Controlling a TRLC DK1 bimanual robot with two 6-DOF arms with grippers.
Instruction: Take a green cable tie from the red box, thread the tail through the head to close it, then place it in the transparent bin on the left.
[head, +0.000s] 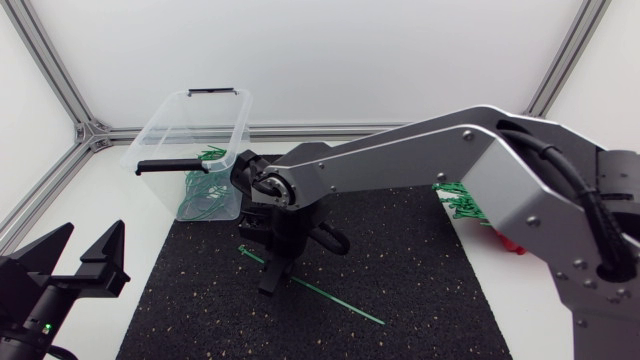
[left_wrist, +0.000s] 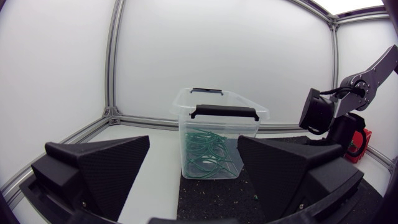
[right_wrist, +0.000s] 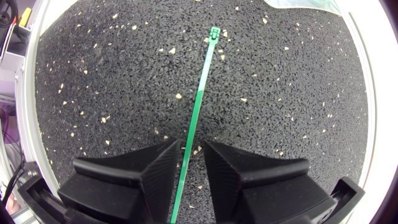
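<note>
A straight, unclosed green cable tie lies diagonally at lower centre. The transparent bin, upper left, holds looped ties. The red box, at right, is mostly hidden.

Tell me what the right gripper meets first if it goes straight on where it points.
The green cable tie: it lies on the black mat, running between the open fingers of the right gripper. The mat is directly beneath it; how far off is unclear.

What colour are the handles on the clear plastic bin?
Black handles on the transparent plastic bin; left wrist view shows them best.
</note>
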